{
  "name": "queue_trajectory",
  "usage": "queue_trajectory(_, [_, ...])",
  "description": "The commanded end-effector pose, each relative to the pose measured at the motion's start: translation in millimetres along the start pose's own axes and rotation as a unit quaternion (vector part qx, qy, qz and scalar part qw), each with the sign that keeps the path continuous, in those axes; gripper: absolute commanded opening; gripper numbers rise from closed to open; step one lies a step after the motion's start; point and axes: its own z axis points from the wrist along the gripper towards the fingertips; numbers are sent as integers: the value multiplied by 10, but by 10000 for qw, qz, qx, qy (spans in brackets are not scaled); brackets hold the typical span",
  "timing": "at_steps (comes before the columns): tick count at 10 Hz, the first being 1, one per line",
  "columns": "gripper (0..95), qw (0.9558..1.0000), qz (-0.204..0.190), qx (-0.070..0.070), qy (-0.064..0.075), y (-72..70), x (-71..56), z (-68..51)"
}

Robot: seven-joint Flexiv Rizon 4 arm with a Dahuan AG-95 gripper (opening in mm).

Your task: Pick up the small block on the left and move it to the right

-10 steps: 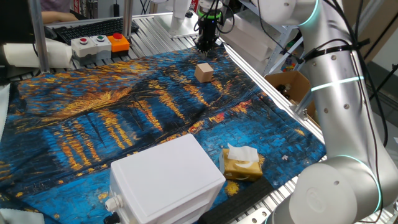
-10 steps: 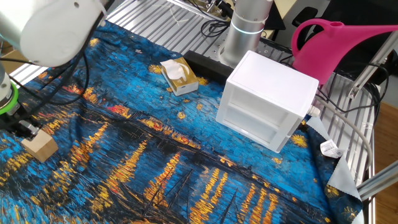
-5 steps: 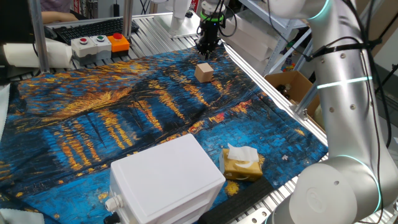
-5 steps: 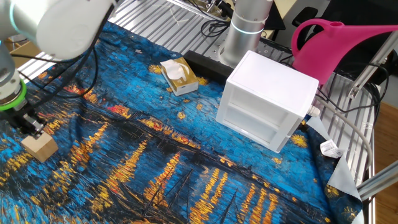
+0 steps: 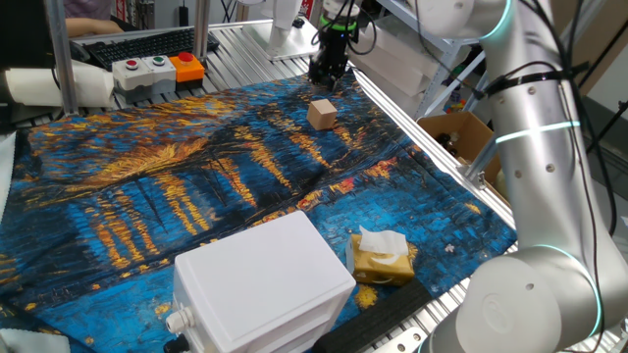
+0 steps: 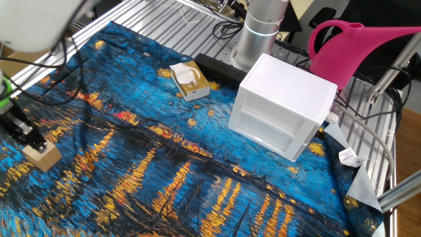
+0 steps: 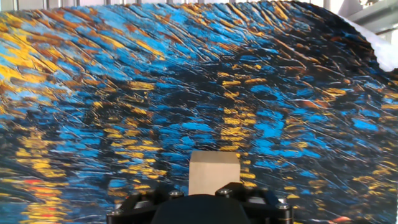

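Note:
The small block (image 5: 322,114) is a plain tan cube resting on the blue-and-orange painted cloth, near its far edge. In the other fixed view the small block (image 6: 41,156) lies at the far left. My gripper (image 5: 325,76) hangs just behind and above it, pointing down, and is apart from it. At the left border the gripper (image 6: 31,137) reaches down close to the cube's top corner. The hand view shows the small block (image 7: 214,173) low in the middle, just beyond the hand's dark housing. The fingers themselves are hidden there, and they are too small elsewhere to judge the gap.
A large white plastic box (image 5: 260,282) stands at the cloth's near end, with a yellow-brown tissue packet (image 5: 381,258) beside it. A button box (image 5: 157,69) sits on the metal frame, a cardboard box (image 5: 456,137) beside the table, and a pink watering can (image 6: 358,49) behind the white box.
The arm's upper links are still partly in the other fixed view. The gripper has stayed close above the block. The block has not moved.

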Motion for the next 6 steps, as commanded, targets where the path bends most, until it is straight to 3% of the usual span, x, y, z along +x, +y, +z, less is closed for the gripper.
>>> queue_trajectory(1, [950, 10000, 6, 63, -66, 39, 40, 31])
queue_trajectory(6, [950, 9999, -35, 105, -49, 56, 22, 144])
